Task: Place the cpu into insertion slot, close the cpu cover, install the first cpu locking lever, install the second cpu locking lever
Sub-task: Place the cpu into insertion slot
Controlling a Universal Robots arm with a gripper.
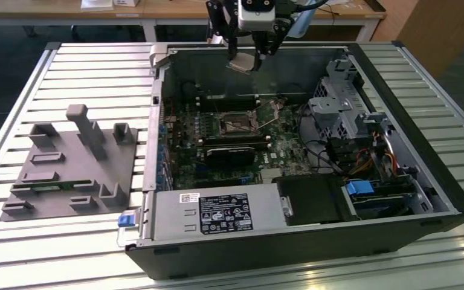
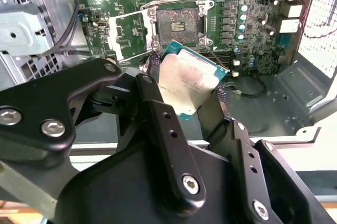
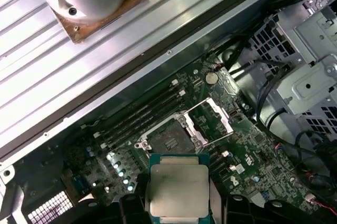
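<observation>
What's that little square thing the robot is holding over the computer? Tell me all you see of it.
The cpu is a small, flat, square chip: a dull silvery metal top on a green board showing as a thin rim. The black jaws pinch two opposite edges, holding it in the air above the motherboard, near the bare socket but not in it. Nothing else touches it.

Slatted, silvery metal desk (image 1: 79, 66), exterior view. An open black computer case (image 1: 296, 251) lies on its side on the slats, reaching from the centre toward 3 o'clock. A grey moulded fixture plate (image 1: 70, 172) with upright posts rests at 9 o'clock, just beside the case's metal edge.
</observation>
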